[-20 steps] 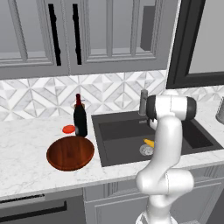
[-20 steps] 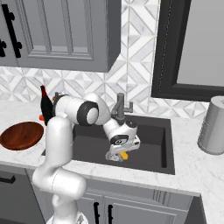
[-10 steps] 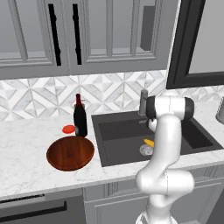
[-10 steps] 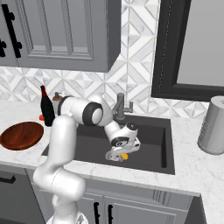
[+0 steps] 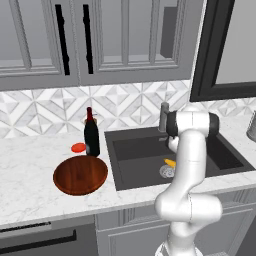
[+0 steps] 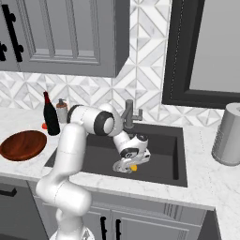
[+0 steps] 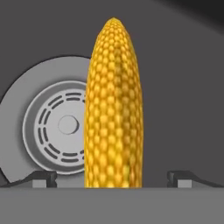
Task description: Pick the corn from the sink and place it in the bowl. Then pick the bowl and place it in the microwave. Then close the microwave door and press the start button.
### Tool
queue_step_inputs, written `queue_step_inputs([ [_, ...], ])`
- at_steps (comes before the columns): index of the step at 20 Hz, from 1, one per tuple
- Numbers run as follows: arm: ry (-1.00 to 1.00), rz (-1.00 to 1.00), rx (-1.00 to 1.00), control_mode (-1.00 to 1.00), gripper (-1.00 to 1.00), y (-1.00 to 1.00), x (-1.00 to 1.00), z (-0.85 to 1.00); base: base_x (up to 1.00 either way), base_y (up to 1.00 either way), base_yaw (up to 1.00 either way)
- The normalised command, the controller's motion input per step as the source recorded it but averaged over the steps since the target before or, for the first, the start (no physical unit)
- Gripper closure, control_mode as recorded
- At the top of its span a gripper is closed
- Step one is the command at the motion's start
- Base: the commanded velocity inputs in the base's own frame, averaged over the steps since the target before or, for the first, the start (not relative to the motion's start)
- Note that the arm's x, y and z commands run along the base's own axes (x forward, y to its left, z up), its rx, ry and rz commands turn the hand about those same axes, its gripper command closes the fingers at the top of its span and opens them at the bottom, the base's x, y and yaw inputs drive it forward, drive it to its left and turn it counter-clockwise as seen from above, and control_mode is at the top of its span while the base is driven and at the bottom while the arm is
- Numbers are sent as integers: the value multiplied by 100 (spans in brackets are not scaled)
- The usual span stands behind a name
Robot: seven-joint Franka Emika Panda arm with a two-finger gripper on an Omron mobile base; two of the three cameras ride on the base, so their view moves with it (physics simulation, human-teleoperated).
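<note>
The gripper (image 6: 127,165) hangs low inside the sink (image 6: 164,159), its jaws spread wide and holding nothing. In the hand view the two finger tips (image 7: 43,178) stand well apart at either side of the corn (image 7: 113,109), which lies between them on the dark basin floor without either tip visibly touching it. The cob runs lengthwise away from the hand, its pointed end farthest off. The round metal drain (image 7: 57,127) sits just beside it, partly hidden behind the cob.

From the left base view the corn (image 5: 170,163) shows as a small yellow piece near the sink's front edge, next to the drain (image 5: 166,172) and close against the arm's upright link. In the right base view a bit of yellow peeks out under the gripper.

The bowl (image 5: 80,174) rests on the worktop near its front edge, just beyond the sink's left rim. A dark bottle (image 5: 91,134) stands upright behind the bowl, toward the back wall, with a small flat red thing (image 5: 78,147) beside it. The faucet (image 6: 130,114) rises at the sink's back rim.
</note>
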Motion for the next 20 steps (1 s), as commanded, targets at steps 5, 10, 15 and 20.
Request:
queue_step_inputs([
  [5,0,1,2,-100,100,0,0,-27,0,0,0],
  [10,0,1,1,-100,100,0,-5,-9,0,0,0],
  [15,-6,0,0,-100,100,-1,-32,39,0,0,0],
  [20,-8,0,0,-100,100,-6,-35,98,0,0,0],
])
